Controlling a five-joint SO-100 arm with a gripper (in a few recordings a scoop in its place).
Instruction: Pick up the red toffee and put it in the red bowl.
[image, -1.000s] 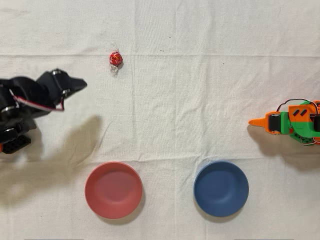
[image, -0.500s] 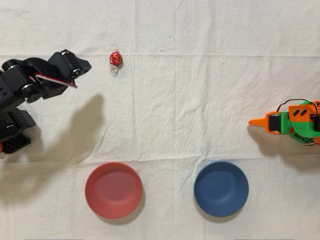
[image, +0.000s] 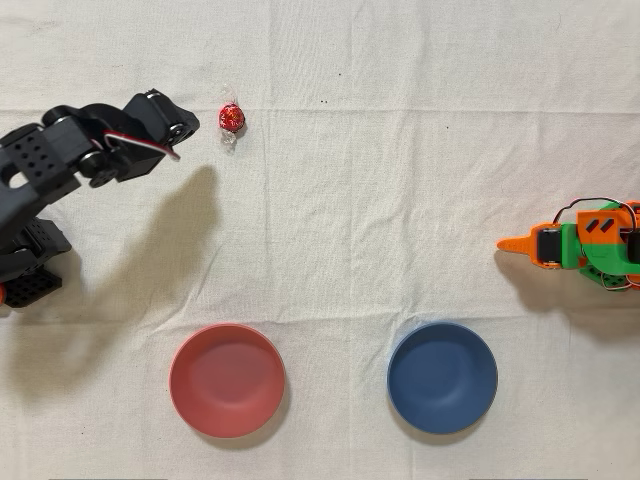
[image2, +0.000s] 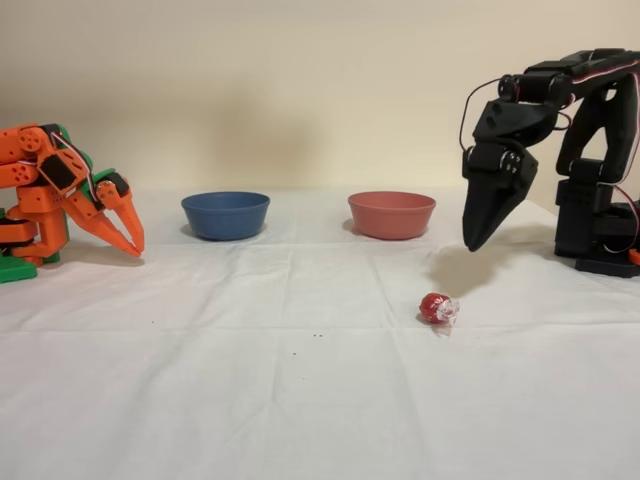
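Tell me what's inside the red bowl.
Nothing: from overhead the red bowl shows a bare, smooth inside. The side view hides its floor behind the near wall. The toffee lies on the cloth, beside the pincer.

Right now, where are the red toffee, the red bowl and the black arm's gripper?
red toffee (image: 231, 118), overhead view, on the red foil ball.
red bowl (image: 227, 380), overhead view, on the smooth inside floor.
gripper (image2: 478, 238), fixed view, at the fingertips, which hang above the cloth, right of the toffee.
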